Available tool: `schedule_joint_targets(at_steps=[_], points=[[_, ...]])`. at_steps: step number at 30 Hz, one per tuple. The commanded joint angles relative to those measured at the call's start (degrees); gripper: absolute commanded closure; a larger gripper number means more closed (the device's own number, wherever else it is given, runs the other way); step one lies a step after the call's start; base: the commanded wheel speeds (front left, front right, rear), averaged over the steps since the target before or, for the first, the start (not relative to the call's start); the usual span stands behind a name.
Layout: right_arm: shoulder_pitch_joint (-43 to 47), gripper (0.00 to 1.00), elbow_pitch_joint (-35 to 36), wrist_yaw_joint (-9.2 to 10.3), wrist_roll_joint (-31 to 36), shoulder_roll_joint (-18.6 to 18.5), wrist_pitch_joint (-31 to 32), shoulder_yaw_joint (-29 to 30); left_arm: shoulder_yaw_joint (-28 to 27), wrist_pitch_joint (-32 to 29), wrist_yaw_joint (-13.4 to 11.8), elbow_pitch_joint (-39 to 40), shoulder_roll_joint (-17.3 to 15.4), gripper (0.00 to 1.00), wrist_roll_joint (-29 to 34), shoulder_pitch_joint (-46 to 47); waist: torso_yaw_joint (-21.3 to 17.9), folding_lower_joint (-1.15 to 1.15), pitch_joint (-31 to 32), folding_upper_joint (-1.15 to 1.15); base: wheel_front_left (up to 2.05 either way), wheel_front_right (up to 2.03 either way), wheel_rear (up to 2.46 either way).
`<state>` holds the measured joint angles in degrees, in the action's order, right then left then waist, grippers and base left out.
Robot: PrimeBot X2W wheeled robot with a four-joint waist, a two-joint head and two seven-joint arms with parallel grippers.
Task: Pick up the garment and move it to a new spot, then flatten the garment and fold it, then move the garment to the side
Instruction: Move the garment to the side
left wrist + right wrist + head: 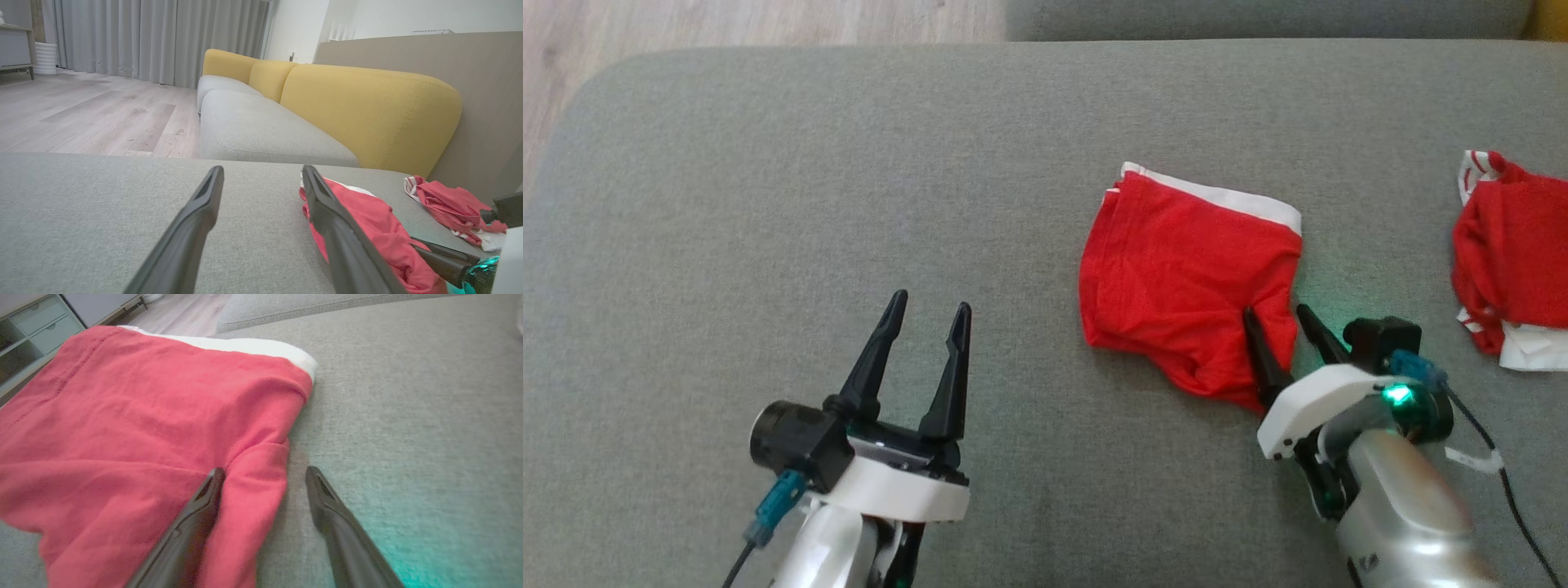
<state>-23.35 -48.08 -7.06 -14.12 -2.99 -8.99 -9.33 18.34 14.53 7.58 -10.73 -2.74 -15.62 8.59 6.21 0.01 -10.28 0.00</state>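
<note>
The red shorts (1184, 278) with a white band lie folded on the gray sofa seat (809, 204), a bit right of the middle. The right gripper (1274, 312) is at the near right corner of the shorts. Its fingers are spread apart and hold nothing. One finger is over the red cloth and the other is over the gray seat just beside it. The left gripper (931, 300) is over the bare seat, well apart from the shorts, with its fingers spread too. Another red and white garment (1511, 253) lies crumpled far to the right.
</note>
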Motion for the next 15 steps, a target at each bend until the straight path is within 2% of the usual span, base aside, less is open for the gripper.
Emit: schedule_joint_targets(at_steps=[1, 5, 6, 7, 8, 11, 15], points=[[-1.9, 0.00, -0.1, -0.43, -0.4, 0.1, 0.4, -2.0, -1.7, 0.5, -0.1, 1.7, -0.1, 0.00, -0.1, 2.6, 0.4, -0.01, -0.3, 0.00, 0.00, 0.00, 0.00], [-3.4, 0.00, -3.6, -0.43, -2.3, 0.1, -0.1, -4.4, -1.8, 0.5, -0.1, 1.5, -0.1, 0.00, -0.1, 2.8, 0.9, -0.01, -0.6, 0.00, 0.00, 0.00, 0.00], [-3.7, 0.19, -4.3, -0.43, -2.7, 0.1, -0.3, -4.9, -1.8, 0.5, -0.1, 1.4, -0.1, 0.00, -0.1, 2.8, 0.9, -0.01, -0.6, 0.00, 0.00, 0.00, 0.00], [-4.1, 0.71, -4.8, -0.43, -3.0, 0.1, -0.7, -5.5, -1.9, 0.5, -0.1, 1.3, -0.1, 0.00, 0.0, 2.8, 0.9, -0.01, -0.6, 0.00, 0.00, 0.00, 0.00], [-4.4, 1.00, -5.3, -0.43, -3.0, 0.1, -1.2, -6.2, -2.0, 0.5, -0.1, 1.3, -0.1, 0.00, 0.0, 2.8, 0.8, -0.01, -0.6, 0.00, 0.00, 0.00, 0.00], [-5.7, 1.00, -6.5, -0.43, -1.8, 0.1, -2.8, -7.1, -2.2, 0.5, -0.1, 1.1, -0.1, 0.00, 0.0, 2.6, 0.1, -0.01, 0.0, 0.00, 0.00, 0.00, 0.00], [-7.8, 1.00, -7.4, -0.43, 3.2, 0.1, -4.7, -6.1, -2.5, 0.5, -0.1, 1.1, -0.1, 0.00, 0.1, 2.3, -1.4, -0.01, 0.8, 0.00, 0.00, 0.00, 0.00]])
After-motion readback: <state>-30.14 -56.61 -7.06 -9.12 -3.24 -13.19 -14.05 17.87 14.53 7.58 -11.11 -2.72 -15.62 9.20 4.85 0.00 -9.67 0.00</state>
